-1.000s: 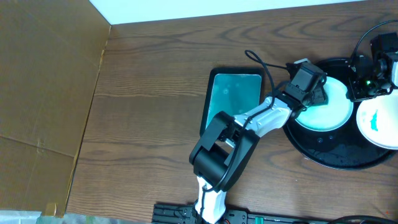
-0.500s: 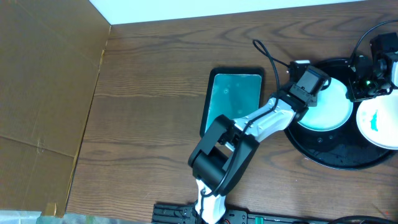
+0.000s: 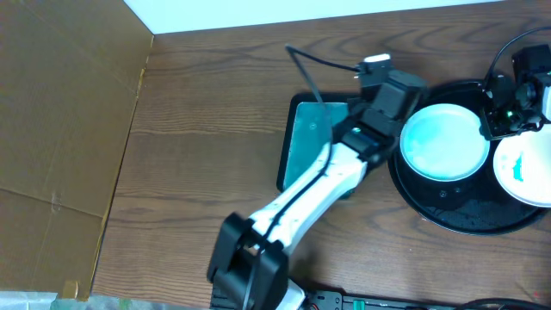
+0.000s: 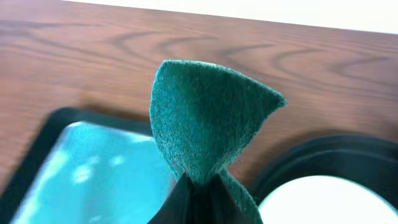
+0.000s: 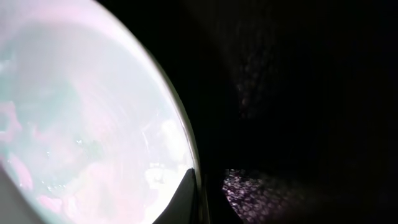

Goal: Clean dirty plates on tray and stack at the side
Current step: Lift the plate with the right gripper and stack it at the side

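Observation:
The big round black tray (image 3: 456, 215) lies at the right. A white plate (image 3: 443, 142) with a teal film sits on it. A second plate (image 3: 527, 168) with a teal smear lies at the right edge. A third plate is out of view. My left gripper (image 3: 387, 99) hovers over the gap between the small rectangular tray and the black tray. In the left wrist view it (image 4: 199, 193) is shut on a green scouring pad (image 4: 208, 118). My right gripper (image 3: 499, 119) sits between the two plates. In the right wrist view it (image 5: 208, 186) pinches a plate's rim (image 5: 93, 124).
A small rectangular black tray (image 3: 284, 146) with teal liquid lies left of the round tray, partly under my left arm. A brown cardboard wall (image 3: 60, 112) stands at the far left. A black cable (image 3: 310, 65) loops behind the left wrist.
My left gripper has come off the teal-filmed plate and moved left toward the small rectangular tray, still holding the pad. The plate now shows whole. The right gripper has not moved.

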`<act>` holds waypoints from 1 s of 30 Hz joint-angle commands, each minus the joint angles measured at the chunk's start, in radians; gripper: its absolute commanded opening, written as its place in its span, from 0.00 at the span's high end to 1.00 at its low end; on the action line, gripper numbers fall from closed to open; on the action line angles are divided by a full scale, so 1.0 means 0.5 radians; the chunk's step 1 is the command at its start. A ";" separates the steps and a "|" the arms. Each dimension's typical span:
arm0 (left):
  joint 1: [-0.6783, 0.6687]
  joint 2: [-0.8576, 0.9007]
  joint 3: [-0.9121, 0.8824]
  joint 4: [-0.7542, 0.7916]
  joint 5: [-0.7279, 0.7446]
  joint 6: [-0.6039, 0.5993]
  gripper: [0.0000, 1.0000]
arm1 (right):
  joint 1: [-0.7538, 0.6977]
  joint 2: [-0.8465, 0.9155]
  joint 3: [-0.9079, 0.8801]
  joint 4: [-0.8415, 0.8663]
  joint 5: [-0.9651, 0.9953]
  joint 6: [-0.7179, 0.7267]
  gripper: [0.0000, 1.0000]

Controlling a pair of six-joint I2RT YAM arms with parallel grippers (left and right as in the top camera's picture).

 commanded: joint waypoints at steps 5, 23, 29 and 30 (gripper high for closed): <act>0.292 -0.076 -0.005 -0.334 -0.069 -0.013 0.92 | 0.174 -0.530 0.009 0.127 0.625 -0.198 0.99; 0.710 -0.075 -0.007 -0.584 -0.066 -0.140 0.93 | 0.947 -0.902 0.009 0.487 2.357 -1.499 0.99; 0.710 -0.075 -0.007 -0.599 -0.059 -0.141 0.93 | 1.093 -0.902 0.009 0.602 2.628 -1.827 0.99; 0.710 -0.076 -0.007 -0.600 -0.056 -0.141 0.93 | 1.110 -0.902 0.009 0.614 2.667 -1.867 0.99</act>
